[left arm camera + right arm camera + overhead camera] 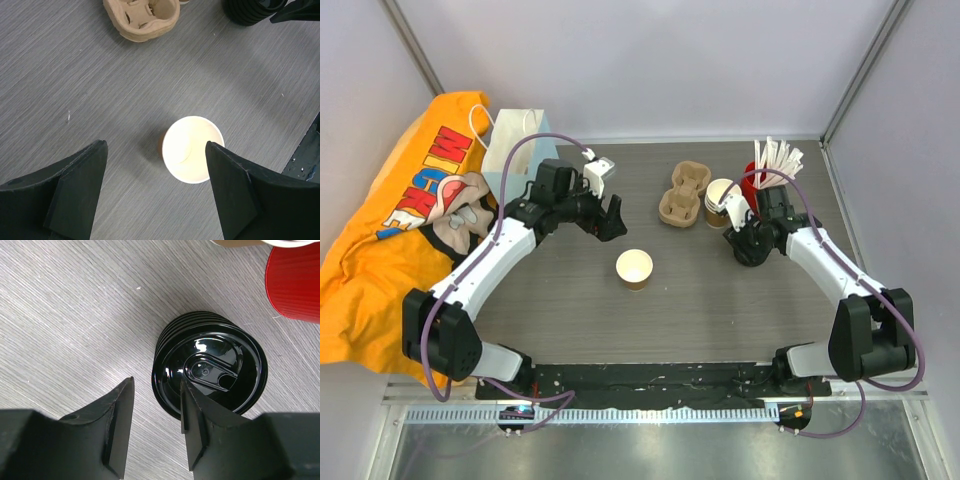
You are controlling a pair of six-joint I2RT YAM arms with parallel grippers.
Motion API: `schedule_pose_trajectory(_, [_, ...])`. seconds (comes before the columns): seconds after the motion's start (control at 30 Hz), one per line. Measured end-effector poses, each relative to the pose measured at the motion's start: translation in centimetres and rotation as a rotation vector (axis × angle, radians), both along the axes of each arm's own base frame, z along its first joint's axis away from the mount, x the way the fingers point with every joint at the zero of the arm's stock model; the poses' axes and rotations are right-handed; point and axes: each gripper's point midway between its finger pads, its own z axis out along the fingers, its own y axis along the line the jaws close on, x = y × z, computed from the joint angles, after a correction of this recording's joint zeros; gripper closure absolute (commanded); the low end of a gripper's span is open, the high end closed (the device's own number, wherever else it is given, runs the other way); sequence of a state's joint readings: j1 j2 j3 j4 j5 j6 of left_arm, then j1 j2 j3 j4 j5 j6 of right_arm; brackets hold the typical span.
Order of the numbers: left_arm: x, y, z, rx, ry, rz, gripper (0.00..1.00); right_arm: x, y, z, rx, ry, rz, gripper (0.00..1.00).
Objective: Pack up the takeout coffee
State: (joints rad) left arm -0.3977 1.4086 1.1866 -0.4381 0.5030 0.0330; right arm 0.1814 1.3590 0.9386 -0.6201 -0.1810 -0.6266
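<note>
Cup (634, 268): upright, lidless.
Left end effector (156, 145): released, poised over cup.
Right end effector (157, 385): parted astride lid stack (210, 370) rim, for pinching.

On my grey desk (720, 310) I see an open paper cup (634, 268) mid-frame, a cardboard carrier (683, 194) above it, and stacked black lids (220, 355) beside a red cup (295, 285) at upper right.
</note>
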Motion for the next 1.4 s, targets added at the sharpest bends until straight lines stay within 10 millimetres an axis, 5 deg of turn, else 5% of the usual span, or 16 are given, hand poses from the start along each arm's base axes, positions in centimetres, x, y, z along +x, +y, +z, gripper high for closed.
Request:
schedule_pose_trajectory(0.63, [-0.2, 0.0, 0.0, -0.004, 0.002, -0.005, 0.16, 0.0, -0.1, -1.4, -0.008, 0.022, -0.002, 0.64])
schedule_pose_trajectory(0.93, [-0.2, 0.0, 0.0, -0.004, 0.003, -0.006, 0.16, 0.1, -0.1, -1.7, -0.011, 0.026, -0.005, 0.85])
schedule_pose_trajectory(1.4, [-0.4, -0.1, 0.2, -0.011, 0.001, -0.014, 0.16, 0.2, -0.1, -0.2, -0.011, 0.020, -0.004, 0.87])
